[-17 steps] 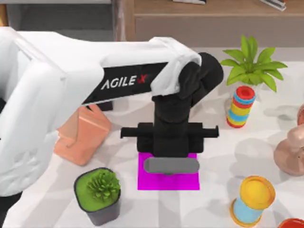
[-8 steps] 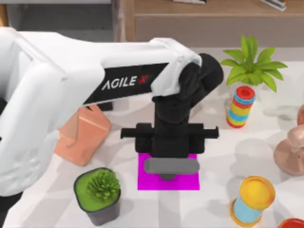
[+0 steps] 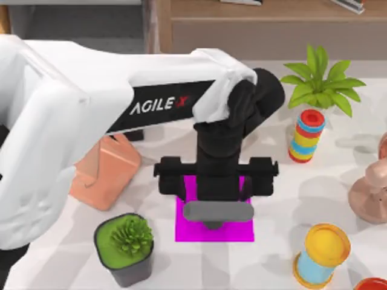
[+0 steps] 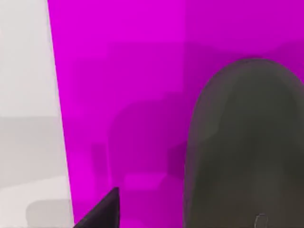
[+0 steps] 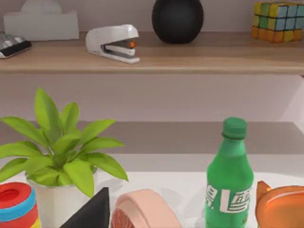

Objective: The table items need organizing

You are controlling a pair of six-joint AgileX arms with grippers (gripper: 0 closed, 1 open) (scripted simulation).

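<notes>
since a moment ago the left gripper [image 3: 216, 181] has spread its black fingers wider, letting go, and now hangs released directly over the small magenta square mat [image 3: 181, 228] on the wide flat white tabletop [image 3: 275, 205]. the small dark grey oval computer mouse [image 3: 217, 211] lies on that mat, smooth and matte in the left wrist view [image 4: 244, 147], apart from the one fingertip [image 4: 102, 213] showing there. the white arm reads "agilex" in white letters with a red x. the right wrist view shows a green plastic bottle [image 5: 230, 178] with a white label in characters i cannot read, beside a leafy green plant in a white pot [image 5: 59, 156]. a dark pot [image 3: 124, 249] holds a green succulent.
</notes>
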